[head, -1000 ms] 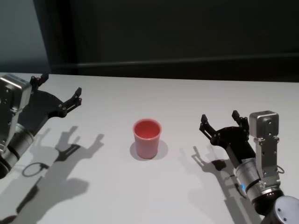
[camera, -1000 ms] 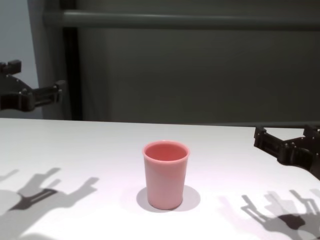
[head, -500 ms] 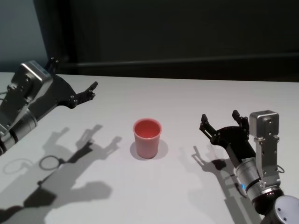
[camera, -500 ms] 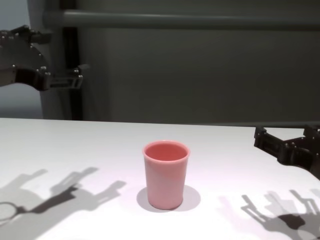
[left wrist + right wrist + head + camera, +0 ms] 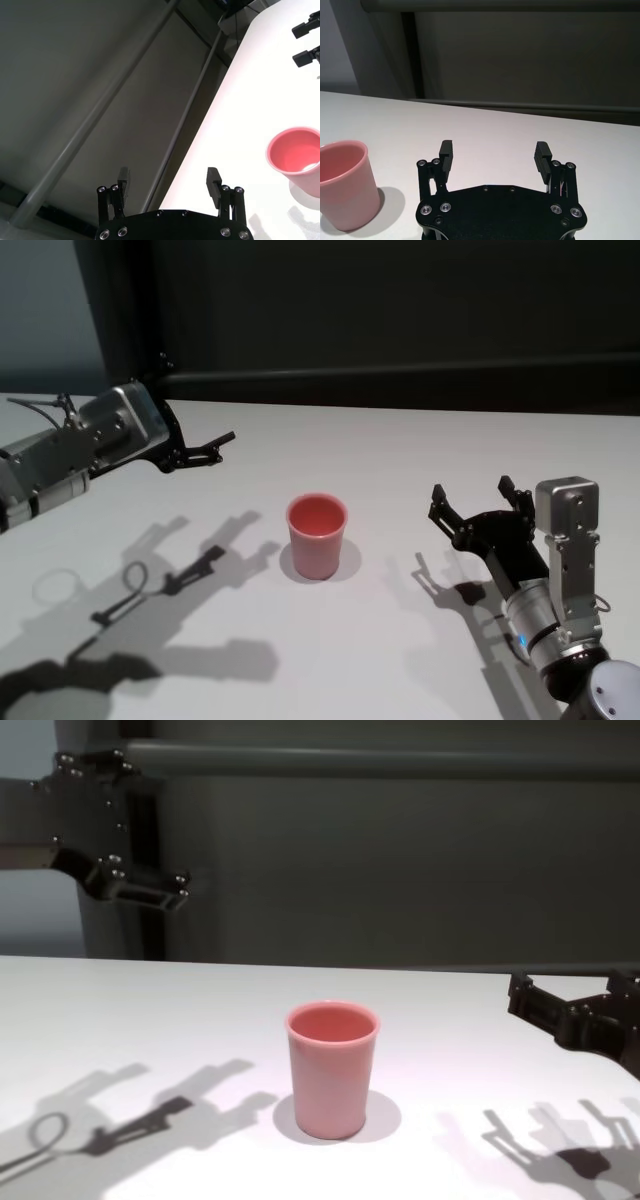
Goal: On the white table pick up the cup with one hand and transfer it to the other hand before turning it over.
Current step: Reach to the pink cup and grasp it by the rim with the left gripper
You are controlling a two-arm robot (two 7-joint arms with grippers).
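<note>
Left gripper [image 5: 205, 450] rising and turning, jaws spread, not aimed at upright cup [image 5: 317, 536]; right gripper [image 5: 480, 502] parked, spread

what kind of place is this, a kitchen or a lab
Most likely a robot test bench, not a kitchen: a bare white table holding only one pink cup, a plain dark wall behind it, and an open pincer on each side, left and right.
</note>
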